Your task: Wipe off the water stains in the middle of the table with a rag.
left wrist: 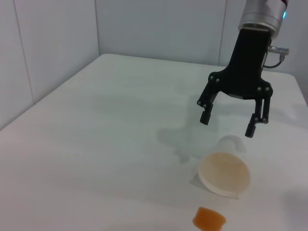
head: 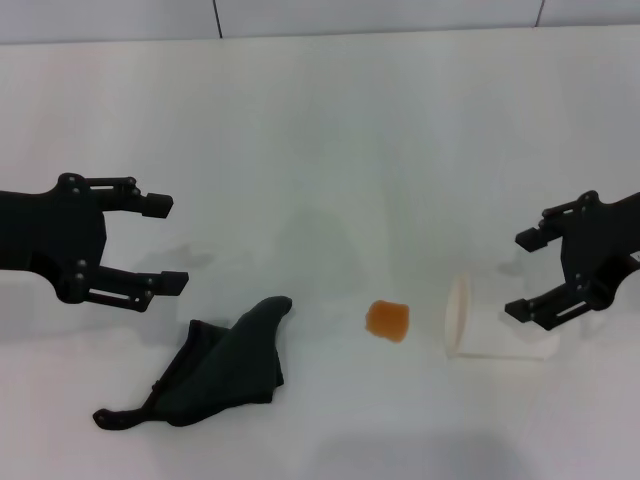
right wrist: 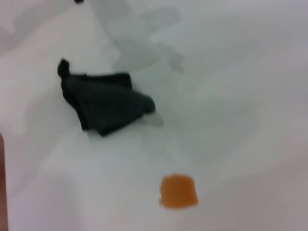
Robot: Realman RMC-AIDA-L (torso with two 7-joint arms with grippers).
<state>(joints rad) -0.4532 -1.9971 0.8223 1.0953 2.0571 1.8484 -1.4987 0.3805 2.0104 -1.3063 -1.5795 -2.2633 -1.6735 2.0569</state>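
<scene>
Head view: the rag (head: pixel 222 365) lies in a soft heap on the table (head: pixel 320 130), near the front and a bit to the left.
Stain: the water stains (head: pixel 387 320) are one small orange patch in the middle, between the rag and a tipped-over cup (head: pixel 495 325).
Left gripper: the left gripper (head: pixel 165 243) hangs over the table just behind the rag, fingers wide apart, holding nothing.
Right gripper: the right gripper (head: pixel 525 275) hangs just over the back of the cup, fingers apart and empty.
Step now: I think the rag must be picked up first.
How to do it well: go straight down on the thick middle fold, not the thin pointed corner, and squeeze firmly so it does not slip.
Then: press the rag flat on the orange patch and rub across it, staying away from the cup.
Rag: dark grey, floppy, full of folds.
Stain look: shiny, squarish, round corners.
Cup: whitish, opaque, on its side.
Table: white, smooth, not shiny.
</scene>
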